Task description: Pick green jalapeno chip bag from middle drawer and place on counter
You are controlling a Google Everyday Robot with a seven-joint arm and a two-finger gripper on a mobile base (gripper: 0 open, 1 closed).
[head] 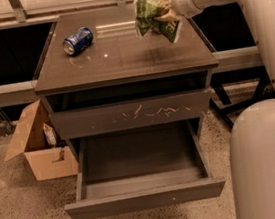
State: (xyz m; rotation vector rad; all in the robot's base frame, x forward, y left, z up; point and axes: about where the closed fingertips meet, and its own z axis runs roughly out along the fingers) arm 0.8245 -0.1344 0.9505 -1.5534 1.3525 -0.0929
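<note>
Soda can (77, 40): blue, on its side, far left.
Cardboard box (39, 144): open, on floor (20, 217), left.
Upper drawer front (130, 115): white scratches.

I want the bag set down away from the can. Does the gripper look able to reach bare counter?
Probably yes. The gripper, opening at the green jalapeno chip bag, hangs over the right rear of the counter; the surface beneath looks bare, and the soda can lies well left.

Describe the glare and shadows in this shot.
Camera view: the glossy counter shows pale glare streaks near its back edge; the recess beneath it lies in deep shadow; the open middle drawer is dim inside; the gripper, above the counter's back right corner, is opening at the green jalapeno chip bag, whose foil catches light.
</note>
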